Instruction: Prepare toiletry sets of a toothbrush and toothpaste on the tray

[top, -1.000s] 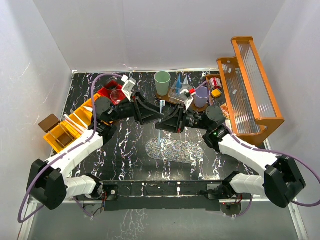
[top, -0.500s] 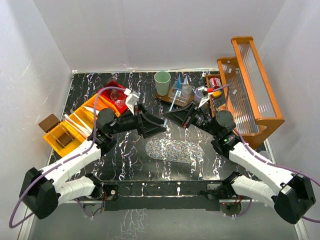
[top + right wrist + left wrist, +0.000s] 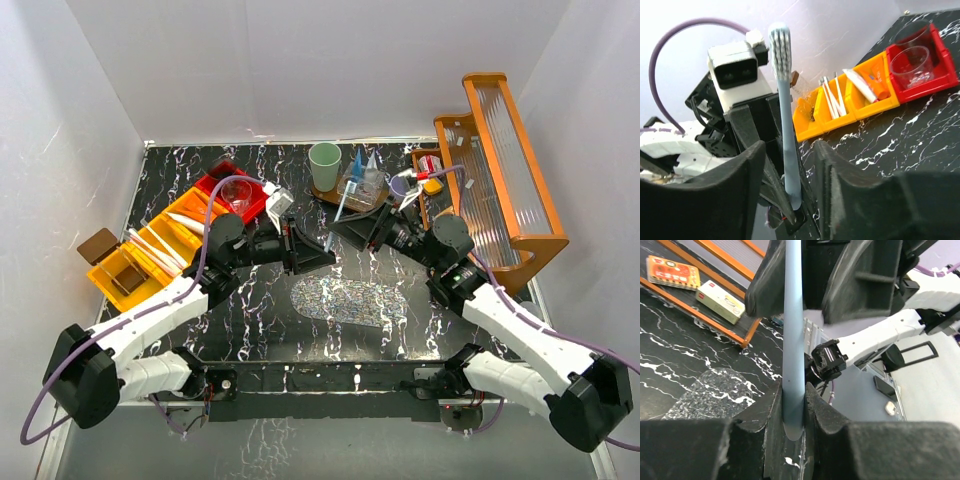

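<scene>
Left wrist view: the left pincer [image 3: 793, 402] is clamped on the butt end of the pale blue toothbrush [image 3: 792, 315]. The right wrist view shows the bristle head and the right pincer [image 3: 790, 150] open, gaps both sides of the handle. Top external view: toothbrush apparently held above the desk [image 3: 270, 320], barely visible.

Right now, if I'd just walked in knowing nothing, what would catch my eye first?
First, over the middle of the black marbled table, the left hand pinches the end of a pale blue toothbrush while the right hand stands open around its stem. Next, the bright orange and red bins at the table's left edge and the green cup at the back.
</scene>
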`<action>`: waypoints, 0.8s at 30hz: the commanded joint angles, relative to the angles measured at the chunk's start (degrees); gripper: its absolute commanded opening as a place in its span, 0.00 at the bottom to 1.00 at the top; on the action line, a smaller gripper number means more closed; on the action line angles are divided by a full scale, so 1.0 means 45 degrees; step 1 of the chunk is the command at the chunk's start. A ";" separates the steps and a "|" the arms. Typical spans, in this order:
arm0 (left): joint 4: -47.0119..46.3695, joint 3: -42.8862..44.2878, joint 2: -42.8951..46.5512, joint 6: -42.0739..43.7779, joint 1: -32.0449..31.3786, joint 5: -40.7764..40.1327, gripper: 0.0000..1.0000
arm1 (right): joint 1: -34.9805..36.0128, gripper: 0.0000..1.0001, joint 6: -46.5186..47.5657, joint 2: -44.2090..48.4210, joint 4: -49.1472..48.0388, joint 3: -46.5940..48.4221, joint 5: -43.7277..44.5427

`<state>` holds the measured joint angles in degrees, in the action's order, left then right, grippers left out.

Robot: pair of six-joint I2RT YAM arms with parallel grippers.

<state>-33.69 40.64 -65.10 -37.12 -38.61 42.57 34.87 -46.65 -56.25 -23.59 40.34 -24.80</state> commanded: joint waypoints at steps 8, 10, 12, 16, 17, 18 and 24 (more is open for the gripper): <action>0.1053 0.0424 0.0986 0.1525 -0.0033 -0.0809 0.00 | -0.0503 0.41 -0.0130 0.0314 0.0904 0.1280 0.1561; 0.1063 0.0424 0.0984 0.1512 -0.0033 -0.0789 0.00 | -0.0514 0.37 -0.0177 0.0153 0.0789 0.1389 0.1692; 0.1094 0.0369 0.1055 0.1538 -0.0033 -0.0844 0.00 | -0.0538 0.35 -0.0189 0.0139 0.0631 0.1407 0.1869; 0.1399 0.0423 0.1058 0.1671 -0.0034 -0.0848 0.00 | -0.0563 0.34 -0.0151 0.0103 0.0132 0.1460 0.1647; 0.1391 0.0426 0.1060 0.1668 -0.0033 -0.0814 0.00 | -0.0562 0.34 -0.0115 0.0088 0.0076 0.1480 0.1593; 0.1361 0.0422 0.1050 0.1668 -0.0033 -0.0818 0.00 | -0.0577 0.34 -0.0083 0.0035 0.0032 0.1495 0.1554; 0.1319 0.0416 0.0954 0.1668 -0.0033 -0.0723 0.00 | -0.0628 0.33 -0.0048 -0.0017 -0.0280 0.1551 0.1615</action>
<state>-26.57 40.66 -61.95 -30.61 -38.57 38.33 32.49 -47.27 -56.53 -19.94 43.83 -18.48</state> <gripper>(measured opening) 0.162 0.334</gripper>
